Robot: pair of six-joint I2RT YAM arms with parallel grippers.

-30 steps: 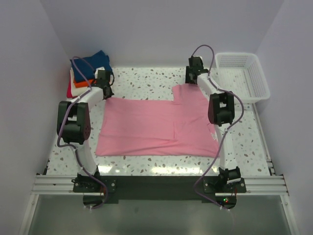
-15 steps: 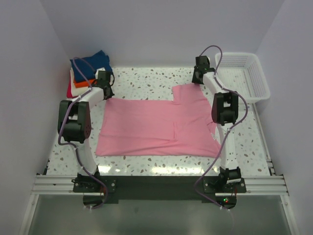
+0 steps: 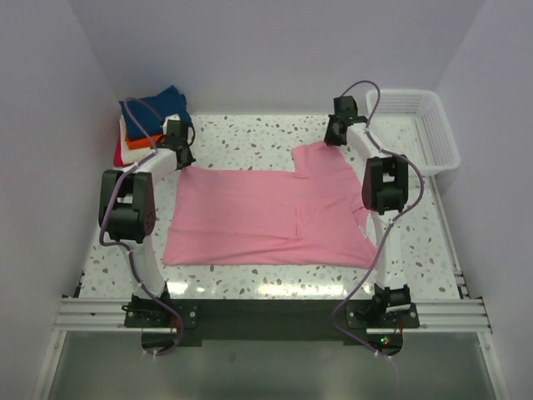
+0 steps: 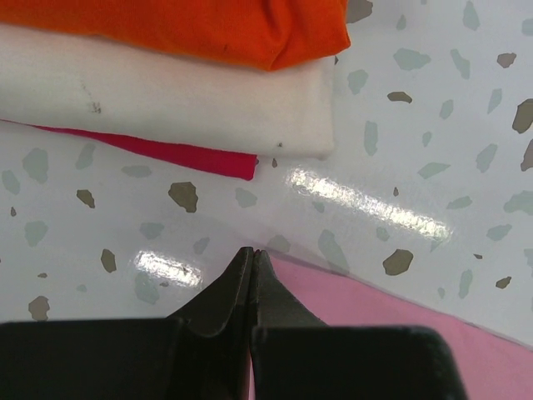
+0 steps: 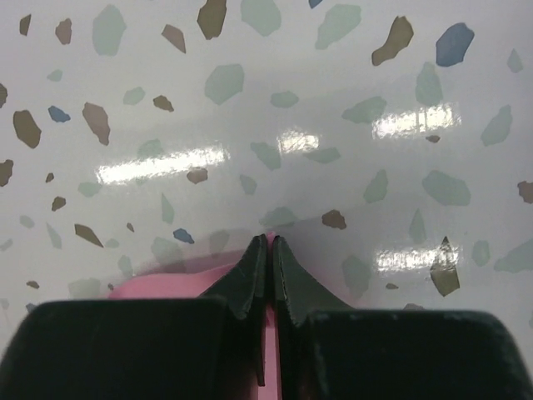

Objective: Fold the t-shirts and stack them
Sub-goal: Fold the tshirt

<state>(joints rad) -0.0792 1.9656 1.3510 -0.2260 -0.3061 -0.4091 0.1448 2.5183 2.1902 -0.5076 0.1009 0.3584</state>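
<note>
A light pink t-shirt [image 3: 258,212] lies spread flat across the middle of the table. My left gripper [image 3: 183,160] is at the shirt's far left corner, shut, with a sliver of pink cloth [image 4: 400,325] between its fingers [image 4: 251,252]. My right gripper [image 3: 331,140] is at the far right corner, shut on the pink edge [image 5: 158,283], which shows between its tips [image 5: 268,240]. Folded t-shirts are stacked at the far left: navy blue [image 3: 154,107] on top, with orange [image 4: 183,29], cream-white [image 4: 166,92] and red [image 4: 191,157] below.
A white mesh basket [image 3: 446,132] stands at the far right of the speckled table. Walls close in the table on the left, back and right. The folded stack sits just beyond the left gripper.
The right gripper shifted slightly right to the shirt's corner and closed on the pink cloth. The left gripper has stayed shut and still.
</note>
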